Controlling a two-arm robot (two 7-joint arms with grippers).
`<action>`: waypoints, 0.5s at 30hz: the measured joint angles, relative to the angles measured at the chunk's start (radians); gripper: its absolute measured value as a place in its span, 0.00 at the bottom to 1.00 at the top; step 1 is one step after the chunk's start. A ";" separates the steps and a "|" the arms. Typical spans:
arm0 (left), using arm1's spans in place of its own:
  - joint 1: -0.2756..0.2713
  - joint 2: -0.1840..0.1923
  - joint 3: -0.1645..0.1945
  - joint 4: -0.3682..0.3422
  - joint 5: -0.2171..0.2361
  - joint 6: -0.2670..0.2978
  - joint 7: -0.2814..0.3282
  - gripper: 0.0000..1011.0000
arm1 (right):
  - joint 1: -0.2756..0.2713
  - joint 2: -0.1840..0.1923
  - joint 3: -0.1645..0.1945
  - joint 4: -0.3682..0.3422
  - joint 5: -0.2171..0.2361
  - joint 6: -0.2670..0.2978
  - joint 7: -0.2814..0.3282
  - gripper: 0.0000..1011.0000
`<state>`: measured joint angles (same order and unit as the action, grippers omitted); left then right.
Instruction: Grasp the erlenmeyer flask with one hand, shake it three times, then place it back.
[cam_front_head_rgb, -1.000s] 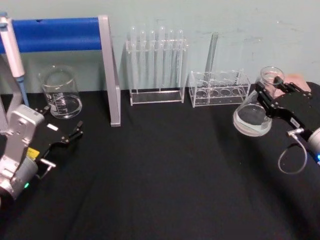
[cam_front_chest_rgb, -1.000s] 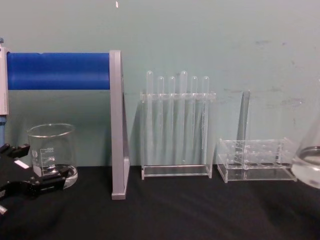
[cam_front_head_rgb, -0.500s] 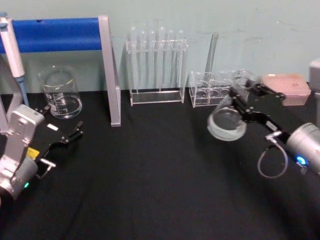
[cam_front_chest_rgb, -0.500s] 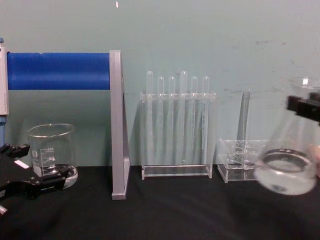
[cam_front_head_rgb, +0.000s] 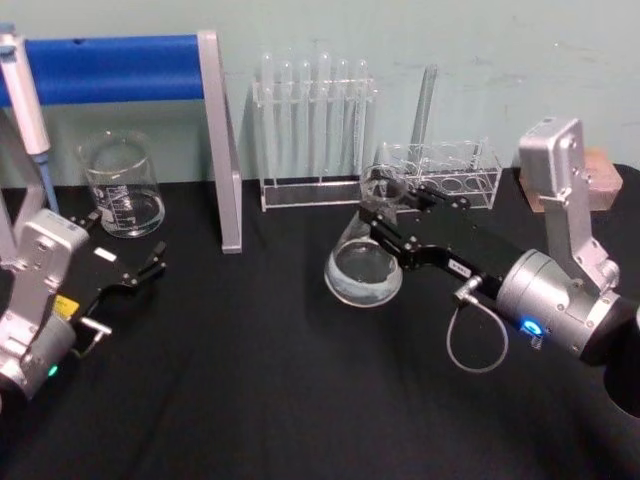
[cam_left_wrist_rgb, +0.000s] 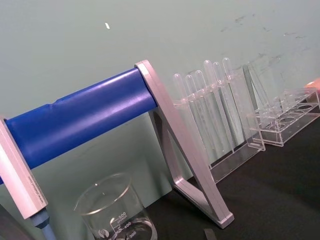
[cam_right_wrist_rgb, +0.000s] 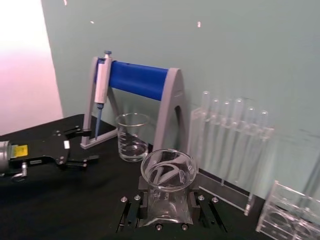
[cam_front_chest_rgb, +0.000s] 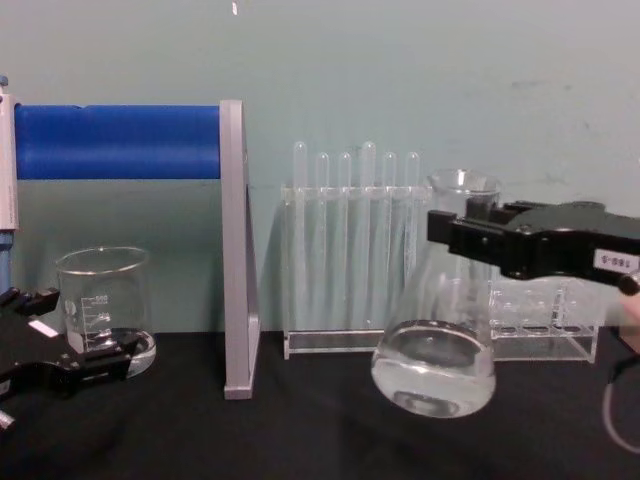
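The black tabletop (cam_front_head_rgb: 260, 380) carries, along its far edge from the left corner, a blue-barred grey stand (cam_front_head_rgb: 215, 140), a glass beaker (cam_front_head_rgb: 122, 186), a tall test-tube rack (cam_front_head_rgb: 312, 130) and a low clear rack (cam_front_head_rgb: 445, 170).

Soft, even light — faint shadows

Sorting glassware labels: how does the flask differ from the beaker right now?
The flask is conical with a narrow neck; the beaker is wide and straight-sided. The flask hangs tilted, its neck clamped by the right gripper; the beaker stands upright on the table, near the idle left gripper. Both are clear glass.
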<state>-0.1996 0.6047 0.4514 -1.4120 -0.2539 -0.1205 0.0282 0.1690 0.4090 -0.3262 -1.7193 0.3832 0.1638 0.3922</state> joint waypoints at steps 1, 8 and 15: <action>0.000 0.000 0.000 0.000 0.000 0.000 0.000 0.99 | 0.004 0.001 -0.004 0.003 0.002 -0.002 0.002 0.44; 0.000 0.000 0.000 0.000 0.000 0.000 0.000 0.99 | 0.028 0.008 -0.028 0.023 0.017 -0.013 0.011 0.44; 0.000 0.000 0.000 0.000 0.000 0.000 0.000 0.99 | 0.043 0.013 -0.038 0.038 0.033 -0.016 0.010 0.44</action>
<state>-0.1995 0.6047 0.4514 -1.4120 -0.2539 -0.1205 0.0283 0.2122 0.4223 -0.3641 -1.6817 0.4164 0.1478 0.4024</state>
